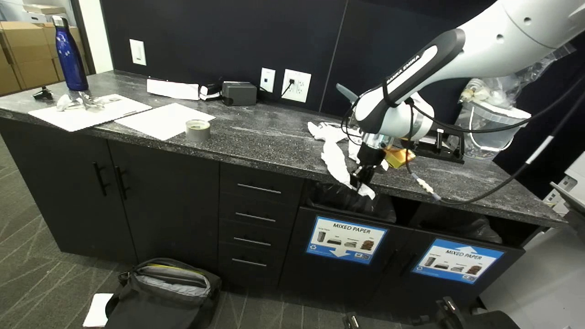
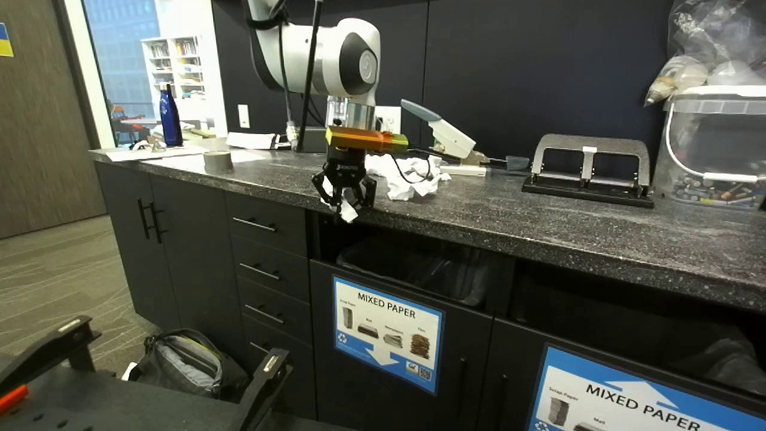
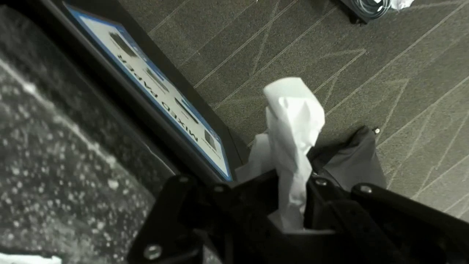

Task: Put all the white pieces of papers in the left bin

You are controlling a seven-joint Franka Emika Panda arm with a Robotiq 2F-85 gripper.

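Observation:
My gripper is in front of the counter's edge at the left bin, whose front carries a blue-framed sign. Its fingers are shut on a crumpled white piece of paper, a strip that sticks out beyond the fingertips in the wrist view. In an exterior view the gripper stands to the left over the bin's opening, with a scrap of that paper showing below. More crumpled white pieces of paper lie on the counter behind the gripper. The arm partly covers them in an exterior view.
A twin bin front is to the right. On the counter stand a large stapler, a hole punch, a lidded bucket, a tape roll and a blue bottle. Flat white sheets lie leftward; a bag is on the floor.

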